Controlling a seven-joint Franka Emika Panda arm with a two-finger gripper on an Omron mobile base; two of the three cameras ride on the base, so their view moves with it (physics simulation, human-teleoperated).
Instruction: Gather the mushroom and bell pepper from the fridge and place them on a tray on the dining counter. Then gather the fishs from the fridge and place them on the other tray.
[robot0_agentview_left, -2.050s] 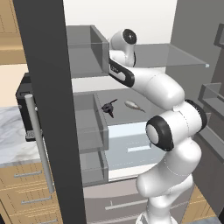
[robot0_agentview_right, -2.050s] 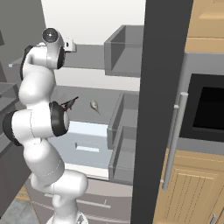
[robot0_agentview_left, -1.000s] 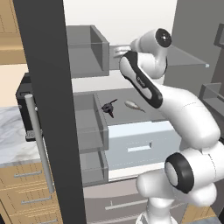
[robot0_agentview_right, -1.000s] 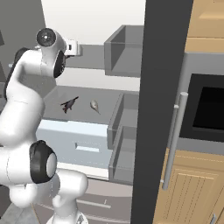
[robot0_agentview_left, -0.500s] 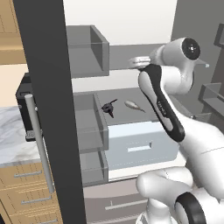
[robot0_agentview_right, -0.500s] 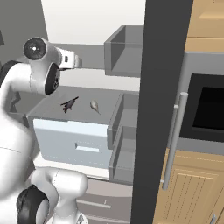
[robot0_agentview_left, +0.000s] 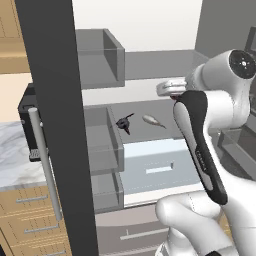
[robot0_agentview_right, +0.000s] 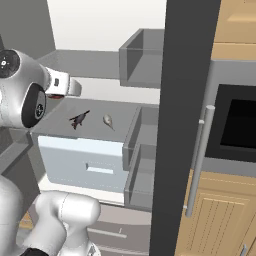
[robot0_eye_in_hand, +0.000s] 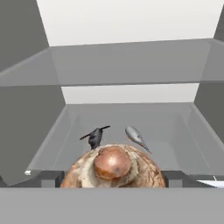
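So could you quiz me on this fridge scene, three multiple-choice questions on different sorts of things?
1. Where do the fish lie?
A. on a shelf inside the fridge
B. on a blue tray
C. on the floor

2. How many fish are there?
A. one
B. two
C. four

3. What is the tool doing?
A. hanging open with nothing in it
B. gripping a fish
C. gripping a mushroom

Answers:
1 A: the dark fish and the silvery fish rest side by side on the grey shelf of the open fridge.
2 B: just that pair shows.
3 C: in the hand view the brown mushroom sits between the fingertips of the tool.
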